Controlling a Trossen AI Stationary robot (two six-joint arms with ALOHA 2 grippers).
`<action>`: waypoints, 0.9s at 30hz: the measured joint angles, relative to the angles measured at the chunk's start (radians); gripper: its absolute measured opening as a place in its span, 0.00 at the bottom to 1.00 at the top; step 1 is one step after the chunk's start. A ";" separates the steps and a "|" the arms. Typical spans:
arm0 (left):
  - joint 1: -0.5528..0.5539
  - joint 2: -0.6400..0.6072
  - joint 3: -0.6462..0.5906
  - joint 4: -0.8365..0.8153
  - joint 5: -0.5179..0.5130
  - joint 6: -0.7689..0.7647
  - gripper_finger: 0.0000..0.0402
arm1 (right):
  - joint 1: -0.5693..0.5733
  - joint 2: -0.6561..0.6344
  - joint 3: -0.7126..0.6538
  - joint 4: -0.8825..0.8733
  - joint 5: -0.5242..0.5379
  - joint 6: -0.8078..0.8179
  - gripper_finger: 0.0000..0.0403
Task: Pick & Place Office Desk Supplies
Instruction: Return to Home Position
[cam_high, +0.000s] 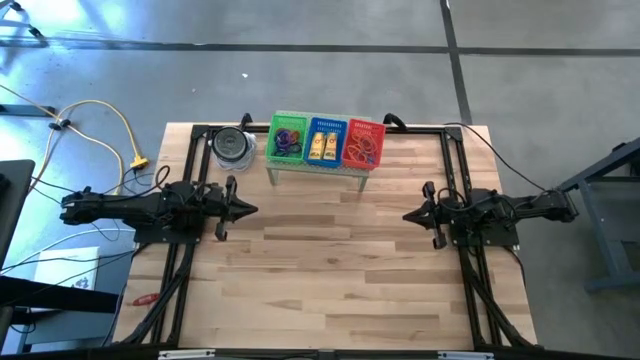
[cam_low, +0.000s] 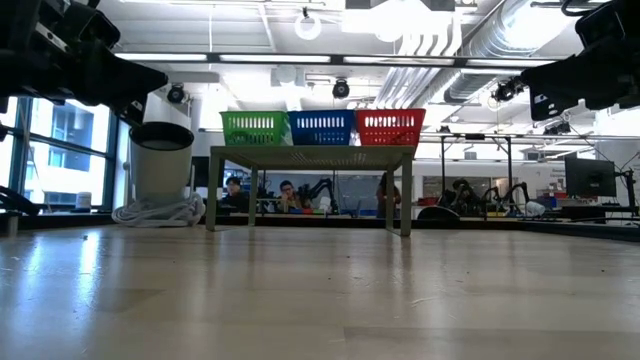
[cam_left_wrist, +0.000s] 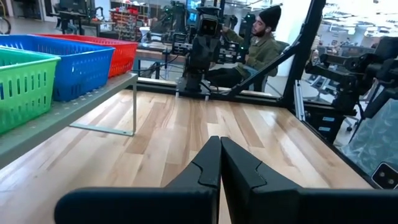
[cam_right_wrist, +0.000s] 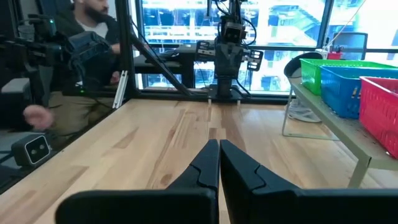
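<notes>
Three small baskets stand side by side on a low grey shelf (cam_high: 318, 167) at the table's far middle. The green basket (cam_high: 288, 138) holds purple and blue loops, the blue basket (cam_high: 325, 141) holds yellow blocks, the red basket (cam_high: 363, 144) holds red and orange band loops. My left gripper (cam_high: 253, 209) is shut and empty above the table's left side, pointing right. My right gripper (cam_high: 407, 215) is shut and empty above the right side, pointing left. Both hang above the bare wood, clear of the baskets.
A round grey container (cam_high: 233, 146) with a white cord at its foot stands left of the shelf. A black frame (cam_high: 190, 140) runs along the table's far and side edges. Bare wood (cam_high: 330, 270) lies between and in front of the arms. People sit beyond the table.
</notes>
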 joint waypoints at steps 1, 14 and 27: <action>0.000 0.000 0.000 0.000 0.000 -0.005 0.00 | 0.000 0.000 0.000 0.000 0.000 0.000 0.00; 0.000 0.000 0.000 0.000 0.000 -0.014 0.00 | 0.000 0.000 0.000 0.002 0.003 0.000 0.00; 0.000 0.000 0.000 0.001 0.000 -0.013 0.00 | 0.000 0.000 0.000 0.003 0.004 0.000 0.00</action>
